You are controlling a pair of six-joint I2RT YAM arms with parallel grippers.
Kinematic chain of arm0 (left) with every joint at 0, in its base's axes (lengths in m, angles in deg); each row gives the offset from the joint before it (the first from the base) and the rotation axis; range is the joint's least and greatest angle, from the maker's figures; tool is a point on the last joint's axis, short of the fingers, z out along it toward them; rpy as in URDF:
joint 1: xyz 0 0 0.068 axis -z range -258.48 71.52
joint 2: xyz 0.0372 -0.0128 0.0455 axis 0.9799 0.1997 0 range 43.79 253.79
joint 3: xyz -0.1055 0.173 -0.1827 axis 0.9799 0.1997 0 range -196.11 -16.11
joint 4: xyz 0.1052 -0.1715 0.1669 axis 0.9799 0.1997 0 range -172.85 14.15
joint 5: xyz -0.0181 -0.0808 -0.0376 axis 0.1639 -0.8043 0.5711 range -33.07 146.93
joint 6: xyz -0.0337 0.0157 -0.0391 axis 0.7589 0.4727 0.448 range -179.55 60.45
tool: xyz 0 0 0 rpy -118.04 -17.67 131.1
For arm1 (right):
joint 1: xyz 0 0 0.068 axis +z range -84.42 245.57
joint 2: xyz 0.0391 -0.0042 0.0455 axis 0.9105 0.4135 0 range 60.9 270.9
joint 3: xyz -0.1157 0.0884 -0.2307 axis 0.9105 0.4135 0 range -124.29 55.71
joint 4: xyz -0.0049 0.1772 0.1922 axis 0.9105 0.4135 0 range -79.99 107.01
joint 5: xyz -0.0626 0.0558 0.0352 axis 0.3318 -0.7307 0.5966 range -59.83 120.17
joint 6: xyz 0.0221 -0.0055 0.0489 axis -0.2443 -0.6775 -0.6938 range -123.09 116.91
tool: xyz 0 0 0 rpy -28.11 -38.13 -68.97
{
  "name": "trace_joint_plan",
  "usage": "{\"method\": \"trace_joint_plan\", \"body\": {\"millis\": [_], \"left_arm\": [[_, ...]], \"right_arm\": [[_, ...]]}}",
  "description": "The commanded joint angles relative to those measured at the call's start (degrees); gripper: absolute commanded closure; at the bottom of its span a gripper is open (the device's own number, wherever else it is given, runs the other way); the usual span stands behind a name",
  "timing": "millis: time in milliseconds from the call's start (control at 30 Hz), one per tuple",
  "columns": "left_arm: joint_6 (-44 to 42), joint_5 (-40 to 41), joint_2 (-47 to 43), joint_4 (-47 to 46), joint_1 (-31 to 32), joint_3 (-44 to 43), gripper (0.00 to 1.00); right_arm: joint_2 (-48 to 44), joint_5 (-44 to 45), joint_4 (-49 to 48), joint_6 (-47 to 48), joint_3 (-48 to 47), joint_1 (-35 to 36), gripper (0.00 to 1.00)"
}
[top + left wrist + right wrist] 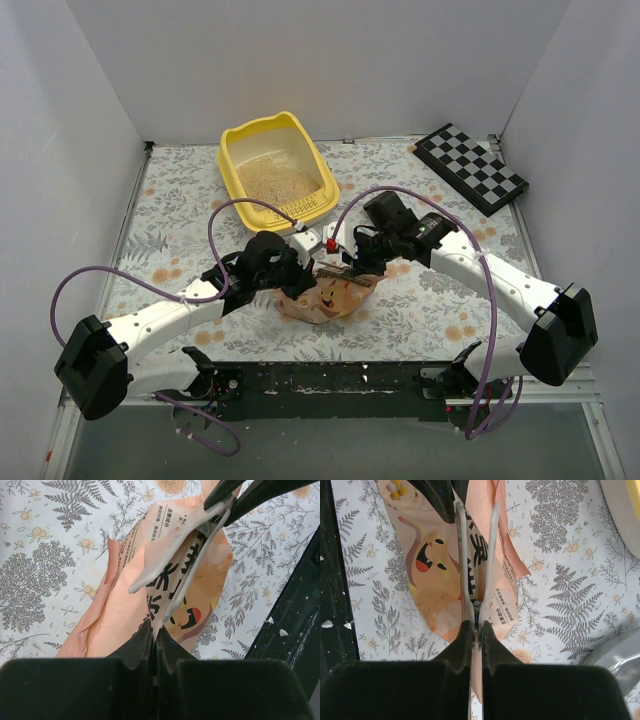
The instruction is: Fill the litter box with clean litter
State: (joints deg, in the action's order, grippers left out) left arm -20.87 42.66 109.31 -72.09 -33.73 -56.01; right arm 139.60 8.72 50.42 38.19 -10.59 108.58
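Note:
The yellow litter box [231,170] stands at the back centre with pale beige clean litter [283,178] in it. The crinkled orange-pink printed bag [325,300] lies on the floral mat between my two grippers. My left gripper [297,272] is shut on the bag's upper edge [125,625]; its fingertips pinch the bag [154,630]. My right gripper [356,268] is shut on the handle end of a white bag clip [493,555], whose two arms stand spread on either side of the bag [435,580]. The clip also shows in the left wrist view [172,575].
A black-and-white checkered board [470,168] lies at the back right. A silver metal scoop [620,660] lies on the mat to the right of the bag. The litter box's corner [625,510] is close by. White walls enclose the mat; a black base bar [330,380] runs along the near edge.

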Motion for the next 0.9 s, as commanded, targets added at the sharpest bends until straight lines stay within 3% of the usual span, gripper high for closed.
{"method": "trace_joint_plan", "body": {"millis": [0,167,400,867], "left_arm": [[-0.6,2.8,-0.7,2.9,-0.5,-1.3,1.0],[-0.4,2.9,-0.7,2.9,-0.5,-1.3,1.0],[-0.6,3.1,-0.3,3.1,-0.5,-1.7,1.0],[-0.4,3.0,-0.2,3.1,-0.5,-1.7,1.0]], "right_arm": [[1.0,11.9,7.1,-1.0,3.5,0.1,0.99],[0.1,16.6,8.3,-1.7,2.6,0.7,0.99],[3.1,15.9,7.7,-2.3,3.5,3.2,0.99],[2.1,4.6,-1.5,-4.0,5.9,4.8,0.96]]}}
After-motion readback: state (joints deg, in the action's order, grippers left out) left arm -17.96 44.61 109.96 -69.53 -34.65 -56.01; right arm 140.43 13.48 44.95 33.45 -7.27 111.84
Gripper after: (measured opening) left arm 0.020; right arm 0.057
